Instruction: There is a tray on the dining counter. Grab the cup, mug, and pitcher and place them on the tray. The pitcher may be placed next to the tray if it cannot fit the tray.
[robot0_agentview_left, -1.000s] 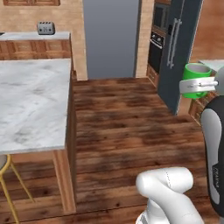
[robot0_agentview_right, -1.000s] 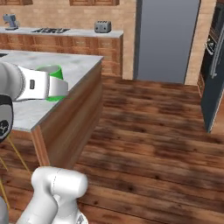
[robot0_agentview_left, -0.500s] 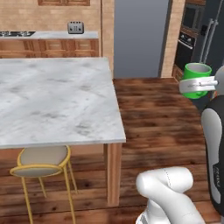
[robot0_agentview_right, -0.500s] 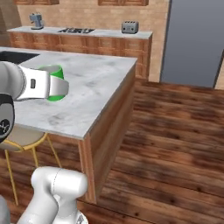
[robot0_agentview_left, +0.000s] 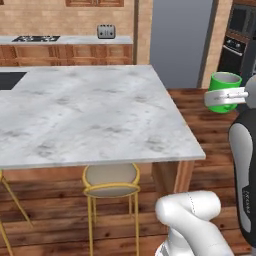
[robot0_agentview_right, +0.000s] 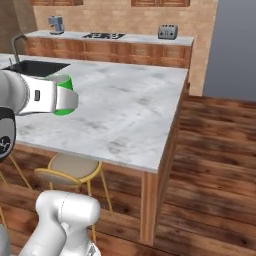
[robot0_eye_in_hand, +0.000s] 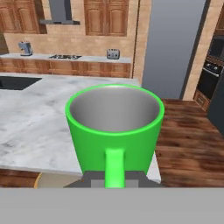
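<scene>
The mug (robot0_eye_in_hand: 114, 131) sits upright, clamped by its handle in the tool (robot0_eye_in_hand: 114, 180), held in the air. The counter (robot0_agentview_left: 90, 112) lies below and ahead of the tool, with a yellow stool (robot0_agentview_left: 110, 181) tucked under its near edge.

The left base camera sits behind the arm, looking forward and down across the dining counter (robot0_agentview_left: 95, 115) toward the back wall at twelve o'clock. The right base camera looks over the same counter (robot0_agentview_right: 125, 107) from the other side; both share its marble top and the toaster (robot0_agentview_left: 106, 31) (robot0_agentview_right: 167, 32). The hand camera sits very near the mug (robot0_eye_in_hand: 114, 133), facing the counter (robot0_eye_in_hand: 30, 127).
</scene>
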